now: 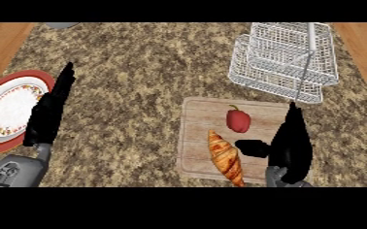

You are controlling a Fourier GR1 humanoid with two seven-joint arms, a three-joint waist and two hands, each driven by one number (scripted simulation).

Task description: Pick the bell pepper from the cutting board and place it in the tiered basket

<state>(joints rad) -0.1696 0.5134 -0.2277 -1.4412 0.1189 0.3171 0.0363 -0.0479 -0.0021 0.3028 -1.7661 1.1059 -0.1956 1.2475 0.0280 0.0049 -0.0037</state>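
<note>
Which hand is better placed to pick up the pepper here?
Right. The right hand is open over the cutting board, just right of the pepper, with the basket beyond it. The left hand is far across the counter beside the plate.

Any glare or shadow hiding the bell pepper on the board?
Head view: no glare; even light, bell pepper plainly visible on the cutting board. Right hand beside it covers the board's right edge; the tiered basket wires read clearly.
</note>
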